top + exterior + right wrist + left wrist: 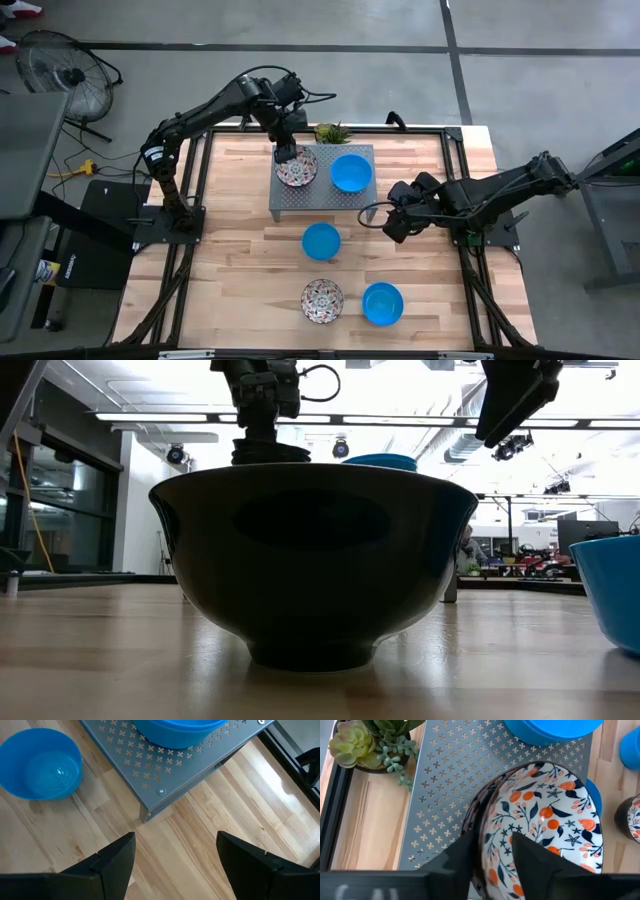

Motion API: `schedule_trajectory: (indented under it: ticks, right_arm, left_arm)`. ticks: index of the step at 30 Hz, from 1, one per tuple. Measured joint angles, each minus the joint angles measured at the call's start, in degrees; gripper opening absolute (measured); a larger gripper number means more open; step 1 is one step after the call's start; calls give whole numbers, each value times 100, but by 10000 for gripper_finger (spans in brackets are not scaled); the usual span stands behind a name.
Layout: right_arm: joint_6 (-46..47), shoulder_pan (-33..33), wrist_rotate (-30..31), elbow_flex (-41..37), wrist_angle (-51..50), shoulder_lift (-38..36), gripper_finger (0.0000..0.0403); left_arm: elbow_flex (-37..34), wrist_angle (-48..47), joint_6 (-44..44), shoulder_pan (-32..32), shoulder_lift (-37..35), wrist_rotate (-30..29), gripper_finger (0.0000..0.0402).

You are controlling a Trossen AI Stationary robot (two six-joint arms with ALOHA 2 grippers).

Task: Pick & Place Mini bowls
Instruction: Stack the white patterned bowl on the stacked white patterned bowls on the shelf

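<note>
A grey perforated platform (325, 200) stands mid-table. On it are a stack of floral mini bowls (297, 168) and a stack of blue mini bowls (351, 172). My left gripper (287, 152) is over the top floral bowl's far rim and partly open around it (492, 837). On the wood rest a blue bowl (321, 240), a floral bowl (323, 300) and another blue bowl (382, 303), each on its foot. My right gripper (393, 228) hangs open over bare wood to the right of the platform (175, 840), touching nothing. My left gripper straddles the top floral bowl's far rim (485, 817) without gripping it. One finger (520, 845) is inside the bowl and the other (465, 845) is outside the dark wall. The fingers come from above, pointing down. Whether the bowl's foot rests in the stack, I cannot tell.
A small potted succulent (332, 132) stands at the platform's far edge, close to my left gripper (370, 745). The near floral bowl fills the low view (312, 560), with a blue bowl (615, 590) beside it. Bare wood lies left and right of the platform.
</note>
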Motion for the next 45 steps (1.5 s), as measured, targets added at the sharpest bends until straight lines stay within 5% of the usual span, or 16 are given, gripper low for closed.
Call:
schedule_trajectory:
  ticks: [7, 25, 37, 45]
  right_arm:
    - [0, 0, 0, 0, 0, 0, 266]
    - [7, -140, -146, 0, 39, 0, 266]
    - [4, -140, -224, 0, 37, 0, 266]
    - [20, -140, -269, 0, 37, 0, 266]
  left_arm:
    - [0, 113, -3, 3, -3, 9, 186]
    - [37, 26, -100, 4, -20, 119, 188]
    - [1200, -326, 102, 2, -20, 25, 188]
    - [1553, -211, 1074, -90, -45, 1347, 165]
